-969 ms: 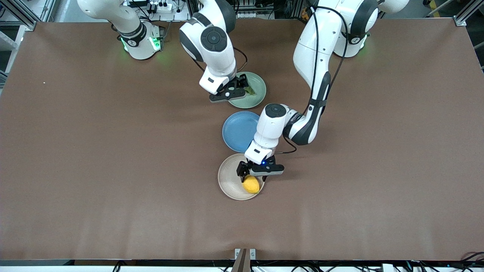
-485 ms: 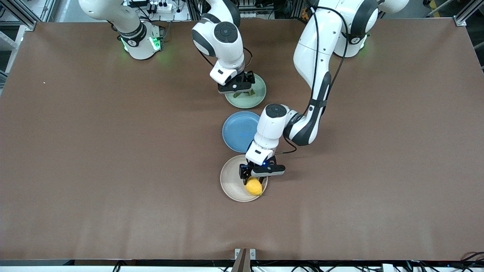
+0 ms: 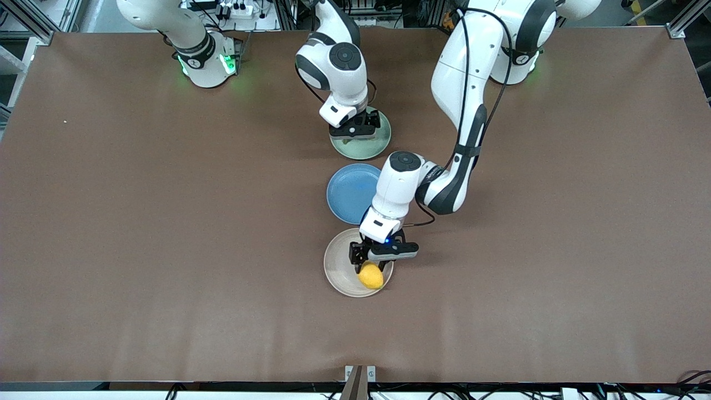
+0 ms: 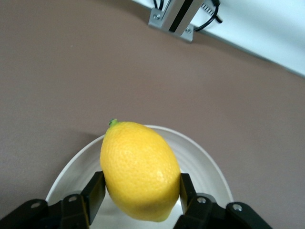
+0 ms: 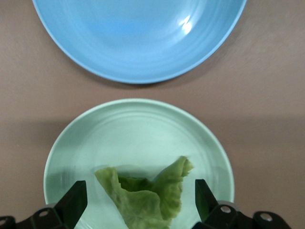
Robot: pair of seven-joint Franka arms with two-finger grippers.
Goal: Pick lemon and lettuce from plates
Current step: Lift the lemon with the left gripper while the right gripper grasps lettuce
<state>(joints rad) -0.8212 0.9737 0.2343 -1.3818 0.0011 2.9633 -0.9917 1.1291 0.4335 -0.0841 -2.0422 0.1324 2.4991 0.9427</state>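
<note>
The yellow lemon lies on the beige plate, at the plate's edge nearer the front camera. My left gripper is shut on the lemon, with both pads against its sides. The wrinkly green lettuce lies on the mint green plate. My right gripper is open just above that plate, one finger on each side of the lettuce, not touching it. In the front view the right hand hides the lettuce.
An empty blue plate sits between the mint plate and the beige plate. The left arm's wrist hangs over its edge. Bare brown table lies all around the three plates.
My right gripper has swung toward the left arm's end of the table and now straddles the lettuce. My left gripper stays at the lemon; lemon and beige plate shifted slightly.
</note>
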